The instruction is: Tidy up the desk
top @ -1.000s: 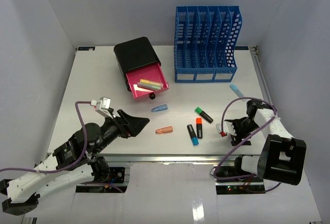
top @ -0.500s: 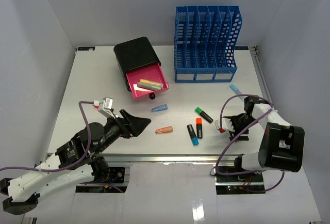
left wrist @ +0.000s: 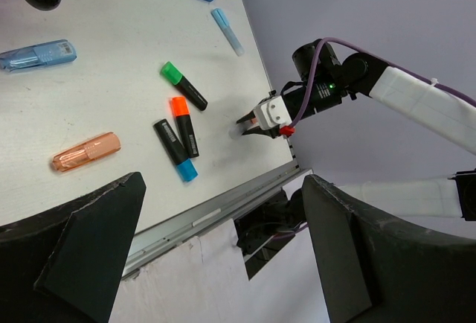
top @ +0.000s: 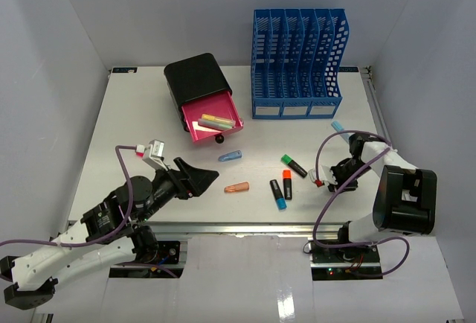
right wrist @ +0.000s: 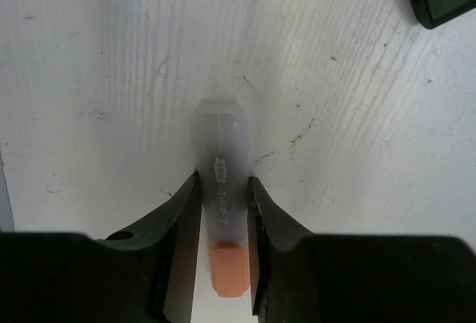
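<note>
1. The desk (top: pixel 134 114) spans the whole work area beneath both arms.
2. The right gripper (right wrist: pixel 223 185) is clamped on a highlighter (right wrist: pixel 219 133) with a frosted body and an orange end. It sits low over the desk's front right part. Whether the highlighter touches the surface cannot be determined.
3. The left gripper (top: pixel 202 177) has its jaws wide apart, holds nothing, and hangs over the front left part.
4. Between the 2 grippers lie 3 black markers: green-capped (top: pixel 294 164), orange-capped (top: pixel 286 184) and blue-capped (top: pixel 277 194), the last 2 just beside each other.
5. An orange pen (top: pixel 236 187) and a blue pen (top: pixel 230 155) lie left of these.
6. A pale pen (top: pixel 338 126) lies near the rack (top: pixel 296 62).
7. The box (top: pixel 195 77) has its drawer (top: pixel 213 120) open, with pens inside.
</note>
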